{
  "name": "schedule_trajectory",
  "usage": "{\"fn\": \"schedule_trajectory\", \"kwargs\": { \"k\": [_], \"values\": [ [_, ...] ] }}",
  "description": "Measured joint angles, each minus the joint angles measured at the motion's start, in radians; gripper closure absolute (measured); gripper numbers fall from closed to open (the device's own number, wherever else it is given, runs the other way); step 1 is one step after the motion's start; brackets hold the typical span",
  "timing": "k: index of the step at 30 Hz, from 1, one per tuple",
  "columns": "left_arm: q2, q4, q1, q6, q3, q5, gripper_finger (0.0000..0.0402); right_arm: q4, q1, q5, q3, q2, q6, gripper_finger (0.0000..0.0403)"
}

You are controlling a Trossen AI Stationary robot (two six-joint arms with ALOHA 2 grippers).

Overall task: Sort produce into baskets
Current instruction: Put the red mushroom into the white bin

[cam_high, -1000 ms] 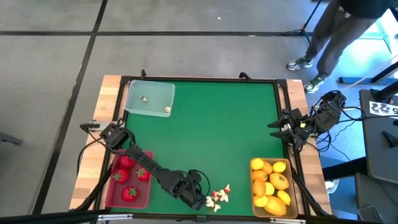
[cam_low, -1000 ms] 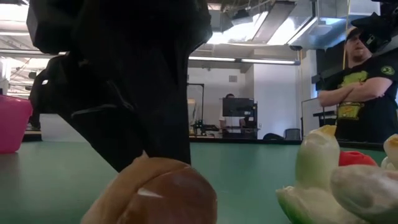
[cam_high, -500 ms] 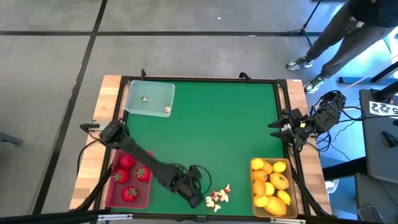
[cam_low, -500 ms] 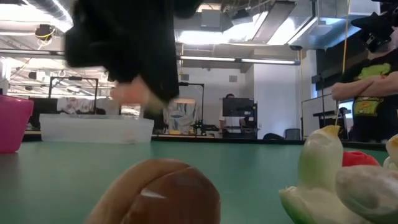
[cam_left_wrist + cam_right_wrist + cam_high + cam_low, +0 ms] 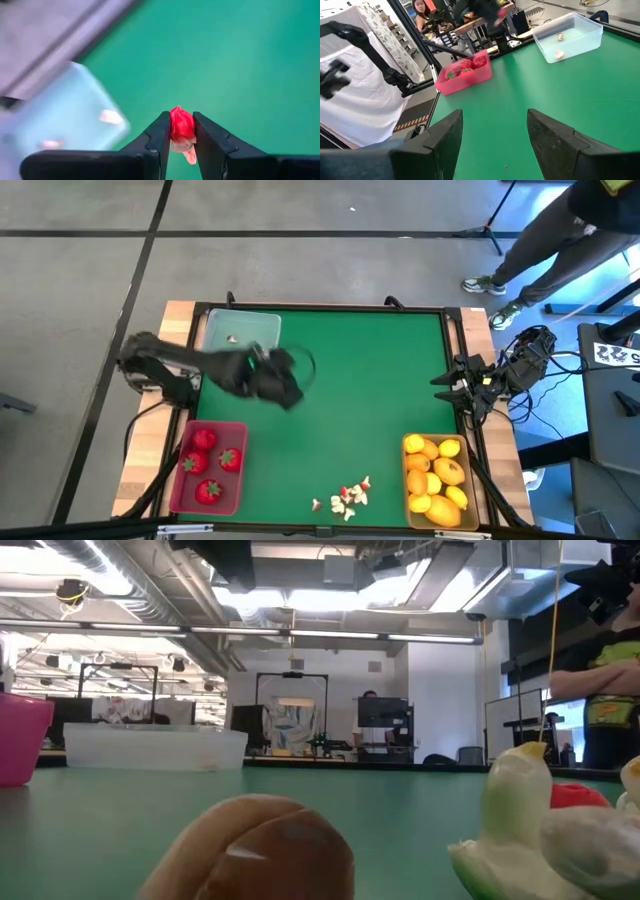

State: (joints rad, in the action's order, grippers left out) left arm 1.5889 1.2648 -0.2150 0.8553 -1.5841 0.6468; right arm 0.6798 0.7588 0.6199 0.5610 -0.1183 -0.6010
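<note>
My left gripper (image 5: 290,395) hangs above the green mat, just right of and nearer than the clear basket (image 5: 240,338), and is shut on a small red-and-white bit (image 5: 181,127). The clear basket (image 5: 65,120) holds two small bits. Strawberries lie in the pinkish-red basket (image 5: 175,480) at the near left. Yellow and orange lemons fill the tan-yellow basket (image 5: 408,442) at the near right. A little pile of white-and-red bits (image 5: 348,497) lies by the near edge. My right gripper (image 5: 492,145) waits open at the right edge. My left gripper pinches the bit's red part (image 5: 181,122) between its two fingertips. A pale end (image 5: 190,156) of the bit shows farther back between the fingers. The bit is lifted clear of the mat.
In the low view a brown rounded piece (image 5: 255,850) and pale bits (image 5: 515,805) lie close to the camera. A black frame (image 5: 175,315) borders the mat. A person (image 5: 560,240) stands beyond the far right corner, and others show in the room behind.
My left gripper has risen from the pile of bits by the near edge and swung fast toward the far left, toward the clear basket. It has risen to the top edge of the low view, where it filled the picture a second ago.
</note>
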Motion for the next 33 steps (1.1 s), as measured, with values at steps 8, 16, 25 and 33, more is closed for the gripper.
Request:
{"fn": "schedule_trajectory", "kwargs": {
  "k": [8, 16, 25, 33],
  "values": [
    [-0.168, 0.054, 0.384, -0.203, 0.125, -0.009, 0.0329, 0.002, 0.000, 0.001, 0.000, 0.000, 0.000, 0.0182],
    [-0.227, -0.234, 0.746, -0.469, 0.380, -0.216, 0.0329, 0.000, 0.000, 0.001, 0.000, 0.000, 0.000, 0.0182],
    [-0.210, -0.462, 0.933, -0.636, 0.635, -0.247, 0.0329, 0.000, 0.000, 0.001, 0.000, 0.000, -0.031, 0.0182],
    [-0.209, -0.532, 0.947, -0.715, 0.662, -0.302, 0.0294, 0.000, 0.000, 0.001, 0.000, 0.000, -0.049, 0.0182]
  ]
}}
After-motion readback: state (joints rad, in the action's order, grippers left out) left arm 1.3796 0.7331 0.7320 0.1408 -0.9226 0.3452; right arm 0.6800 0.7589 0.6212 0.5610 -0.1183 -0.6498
